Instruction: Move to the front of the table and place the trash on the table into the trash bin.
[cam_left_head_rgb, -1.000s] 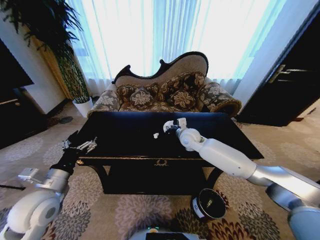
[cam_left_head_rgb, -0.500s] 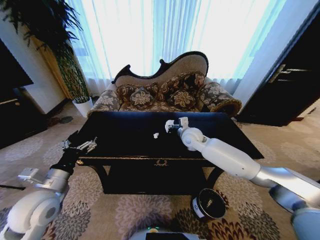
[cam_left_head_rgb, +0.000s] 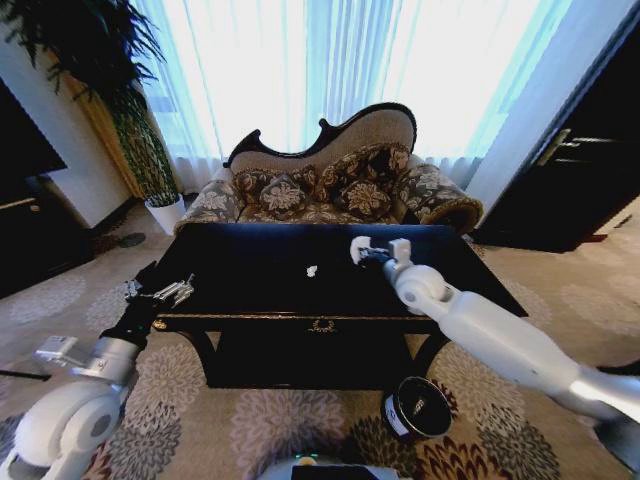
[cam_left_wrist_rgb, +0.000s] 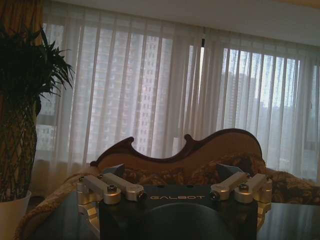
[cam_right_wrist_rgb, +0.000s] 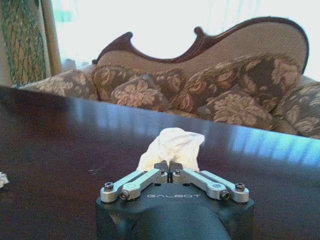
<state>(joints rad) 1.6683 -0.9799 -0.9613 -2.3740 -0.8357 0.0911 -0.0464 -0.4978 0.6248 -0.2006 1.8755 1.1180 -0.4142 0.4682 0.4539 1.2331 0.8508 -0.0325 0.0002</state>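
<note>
The dark glossy table (cam_left_head_rgb: 236, 272) stands right in front of me. My right gripper (cam_left_head_rgb: 366, 250) hovers over its right half, shut on a white crumpled tissue wad (cam_right_wrist_rgb: 173, 144) that sticks out past the fingertips (cam_right_wrist_rgb: 162, 166). A tiny white scrap (cam_left_head_rgb: 311, 270) of trash lies near the table's middle, left of that gripper, and shows at the right wrist view's edge too (cam_right_wrist_rgb: 2, 179). On the carpet below the table's front right sits the black trash bin (cam_left_head_rgb: 416, 408). My left gripper (cam_left_head_rgb: 166, 293) is parked at the table's front left corner, open (cam_left_wrist_rgb: 171, 172).
A patterned sofa (cam_left_head_rgb: 335, 190) stands close behind the table. A potted plant (cam_left_head_rgb: 160, 205) is at the back left, dark furniture (cam_left_head_rgb: 25, 225) on the left and a black cabinet (cam_left_head_rgb: 575, 190) on the right. Patterned carpet (cam_left_head_rgb: 270, 425) lies before the table.
My right gripper has moved to the right across the table with the tissue wad in it. The scrap and the left arm have stayed put.
</note>
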